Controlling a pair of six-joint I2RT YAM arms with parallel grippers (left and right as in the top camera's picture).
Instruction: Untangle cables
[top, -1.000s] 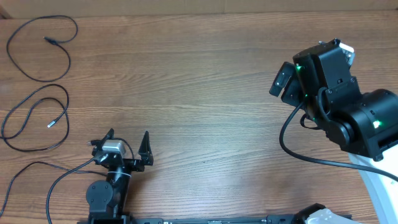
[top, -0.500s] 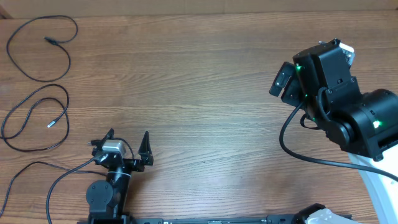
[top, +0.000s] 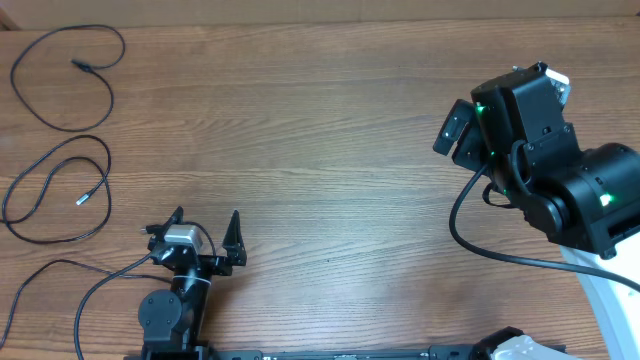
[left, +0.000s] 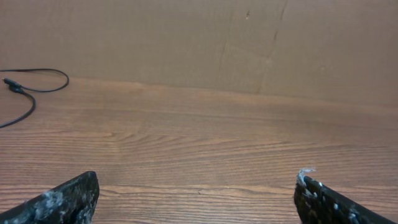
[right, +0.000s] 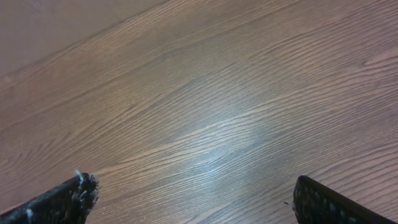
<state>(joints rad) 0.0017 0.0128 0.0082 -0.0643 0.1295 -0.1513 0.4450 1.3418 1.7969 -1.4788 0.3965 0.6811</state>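
Note:
Thin black cables lie apart on the wood table at the far left: one loop (top: 98, 78) at the back, a second loop (top: 40, 170) with a silver-tipped plug below it, and a third strand (top: 40, 270) at the front left edge. A bit of one cable (left: 37, 87) shows at the left of the left wrist view. My left gripper (top: 205, 232) is open and empty near the front edge, right of the cables. My right gripper (top: 455, 128) is open and empty, raised over the right side; its wrist view shows only bare wood.
A thicker robot cable (top: 500, 250) loops from the right arm. A cardboard wall (left: 249, 43) runs along the table's far edge. A white object (top: 610, 300) sits at the right front edge.

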